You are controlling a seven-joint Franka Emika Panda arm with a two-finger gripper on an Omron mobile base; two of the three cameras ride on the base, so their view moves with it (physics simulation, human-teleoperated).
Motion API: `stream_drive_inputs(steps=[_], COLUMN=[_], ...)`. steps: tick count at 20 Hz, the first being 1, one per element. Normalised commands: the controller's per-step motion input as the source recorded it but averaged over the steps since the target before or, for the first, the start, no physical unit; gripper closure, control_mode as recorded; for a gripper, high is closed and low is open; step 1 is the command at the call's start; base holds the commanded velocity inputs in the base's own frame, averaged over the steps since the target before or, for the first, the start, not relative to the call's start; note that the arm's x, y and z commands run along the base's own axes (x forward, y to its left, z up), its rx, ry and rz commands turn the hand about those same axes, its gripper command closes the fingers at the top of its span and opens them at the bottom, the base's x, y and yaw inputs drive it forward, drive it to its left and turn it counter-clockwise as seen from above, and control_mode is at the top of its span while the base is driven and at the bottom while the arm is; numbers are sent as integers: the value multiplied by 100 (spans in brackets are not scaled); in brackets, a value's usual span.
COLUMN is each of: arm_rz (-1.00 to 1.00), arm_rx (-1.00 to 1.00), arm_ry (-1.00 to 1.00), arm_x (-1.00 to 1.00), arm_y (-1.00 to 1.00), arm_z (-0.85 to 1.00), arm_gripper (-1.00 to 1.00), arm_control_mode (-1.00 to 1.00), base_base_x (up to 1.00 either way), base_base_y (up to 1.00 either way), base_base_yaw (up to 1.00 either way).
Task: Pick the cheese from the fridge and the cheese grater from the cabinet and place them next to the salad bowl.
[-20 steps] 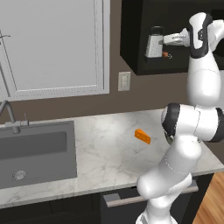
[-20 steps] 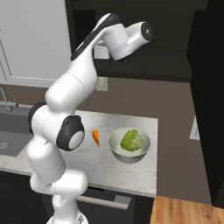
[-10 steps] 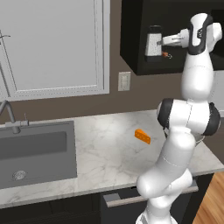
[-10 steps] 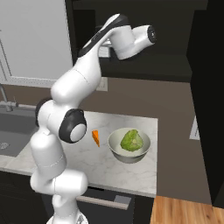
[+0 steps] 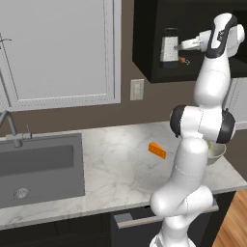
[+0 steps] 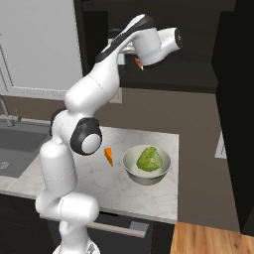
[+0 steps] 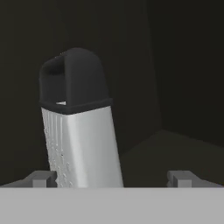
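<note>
- We see our arm stretched up high, with the pincer (image 5: 179,47) reaching into the open cabinet (image 5: 149,53), the dark wall unit above the table.
- The cheese grater (image 5: 169,44) stands upright on the cabinet floor, near the front left of the opening in the left base view.
- In the hand view the cheese grater (image 7: 81,131) is close ahead, silver sides tapering up to a black handle, standing between our two finger tips (image 7: 41,178) and nearer the left one.
- Our pincer stands wide open; the tips sit apart on either side of the grater and we cannot tell whether either one touches it.
- The cheese (image 5: 157,149), a small orange wedge, lies on the marble table (image 5: 111,169), out of the fridge already.
- In the right base view the cheese (image 6: 108,156) sits just beside the salad bowl (image 6: 146,165), on the side nearer the sink.
- The salad bowl is pale and holds a green leafy mound; in the left base view its rim (image 5: 216,150) peeks out behind our arm.
- A grey sink (image 5: 38,169) is set into the table well to the left, with a faucet (image 5: 9,126) behind it.
- A white-panelled cabinet (image 5: 62,48) hangs left of the dark one, and a wall outlet (image 5: 137,89) sits between them below.
</note>
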Motion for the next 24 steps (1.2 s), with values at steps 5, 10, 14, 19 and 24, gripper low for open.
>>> stream_drive_inputs(steps=[5,10,14,19,24], arm_rz=[9,7,4,1,0], arm_rx=[0,0,0,0,0], arm_ry=[-3,-4,-5,-6,-3], arm_x=[-6,-5,-12,-23,-21], arm_y=[6,8,17,37,43], arm_z=[0,0,-2,-9,-15], arm_gripper=[-100,-100,-100,100,100], arm_control_mode=[-100,-100,-100,-100,-100], base_base_x=[0,0,0,0,0], base_base_y=[0,0,0,0,0], base_base_yaw=[0,0,0,0,0])
